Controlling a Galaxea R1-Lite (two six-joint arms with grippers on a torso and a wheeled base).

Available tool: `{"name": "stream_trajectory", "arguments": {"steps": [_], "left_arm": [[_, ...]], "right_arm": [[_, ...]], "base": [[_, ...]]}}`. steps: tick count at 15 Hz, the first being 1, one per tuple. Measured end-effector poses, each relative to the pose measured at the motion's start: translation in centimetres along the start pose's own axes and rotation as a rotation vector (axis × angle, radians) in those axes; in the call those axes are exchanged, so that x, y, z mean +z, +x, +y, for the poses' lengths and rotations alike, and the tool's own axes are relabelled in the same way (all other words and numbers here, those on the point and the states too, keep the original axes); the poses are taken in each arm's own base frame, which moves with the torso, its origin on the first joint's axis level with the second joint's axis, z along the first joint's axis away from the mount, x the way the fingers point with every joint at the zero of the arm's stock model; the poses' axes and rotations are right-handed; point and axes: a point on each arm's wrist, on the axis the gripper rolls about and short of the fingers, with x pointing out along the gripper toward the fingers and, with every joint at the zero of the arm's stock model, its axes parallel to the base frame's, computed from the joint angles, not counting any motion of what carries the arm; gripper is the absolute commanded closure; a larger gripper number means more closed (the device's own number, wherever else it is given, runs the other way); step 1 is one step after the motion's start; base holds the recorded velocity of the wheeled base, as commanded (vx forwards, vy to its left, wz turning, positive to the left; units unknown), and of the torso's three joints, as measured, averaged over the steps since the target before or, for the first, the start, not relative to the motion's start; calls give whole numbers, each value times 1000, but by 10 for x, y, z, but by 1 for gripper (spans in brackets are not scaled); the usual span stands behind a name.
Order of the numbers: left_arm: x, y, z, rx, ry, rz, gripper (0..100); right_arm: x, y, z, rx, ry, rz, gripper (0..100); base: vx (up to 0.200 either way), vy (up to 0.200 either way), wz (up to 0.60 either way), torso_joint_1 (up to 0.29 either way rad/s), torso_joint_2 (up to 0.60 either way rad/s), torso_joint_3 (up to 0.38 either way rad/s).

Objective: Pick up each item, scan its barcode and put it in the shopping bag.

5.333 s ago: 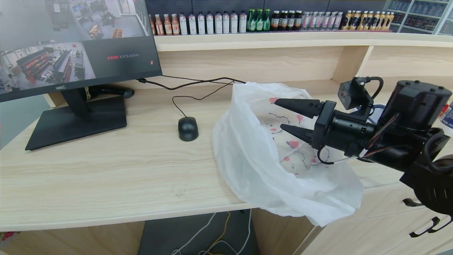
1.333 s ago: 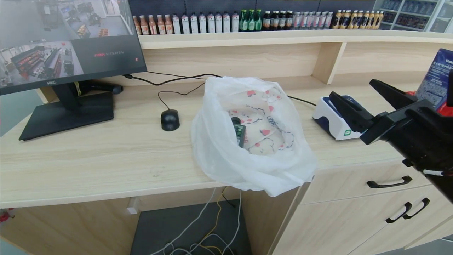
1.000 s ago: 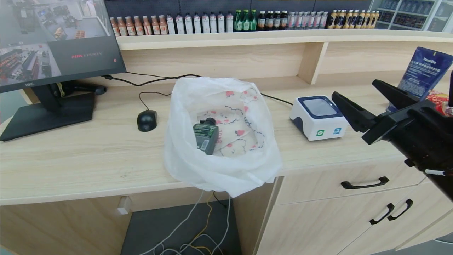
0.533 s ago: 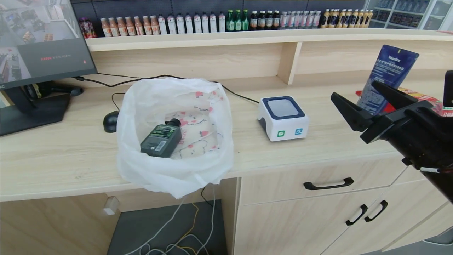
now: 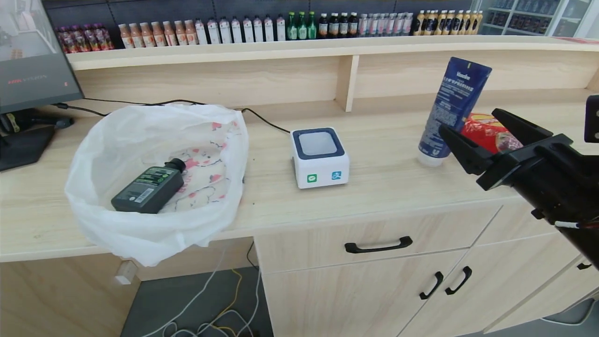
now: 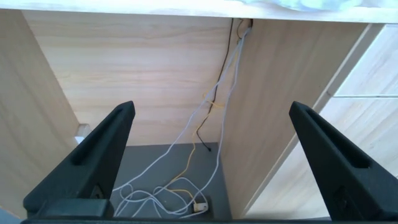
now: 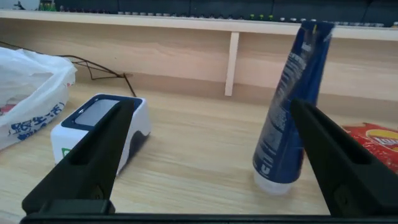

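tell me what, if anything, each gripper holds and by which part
Nothing: the right gripper is open and empty near the blue tube, the left gripper likewise.

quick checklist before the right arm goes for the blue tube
1. right gripper open and empty: ok.
2. blue tube upright on the counter, close in front of the gripper: ok.
3. Room around the tube: cannot tell; the red packet sits right beside it and may be touching.
4. Barcode side of the tube known: cannot tell.
5. scanner window free: ok.
6. shopping bag mouth open with room next to the dark bottle: ok. left gripper open below counter level, out of the way: ok.
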Motion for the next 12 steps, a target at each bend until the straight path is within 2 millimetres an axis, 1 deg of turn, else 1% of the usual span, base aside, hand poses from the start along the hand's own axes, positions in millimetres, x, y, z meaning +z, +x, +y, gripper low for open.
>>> {"name": "stream_trajectory", "arguments": {"steps": [1,6,9,12], "left_arm": [[0,0,0,0,0,0,0],[0,0,0,0,4,-1,0],[0,0,0,-1,7,0,0],[0,0,0,0,8,-1,0]], "right_arm": [[0,-1,0,0,0,0,0],[1,-10,0,1,1,9,0],[-3,-15,1,3,2,31,0],[-11,-28,2,9,-7,79,0]], "base": [[0,-200,0,7,2,2],[0,0,0,0,0,0],[0,0,0,0,0,0],[0,0,0,0,0,0]]}}
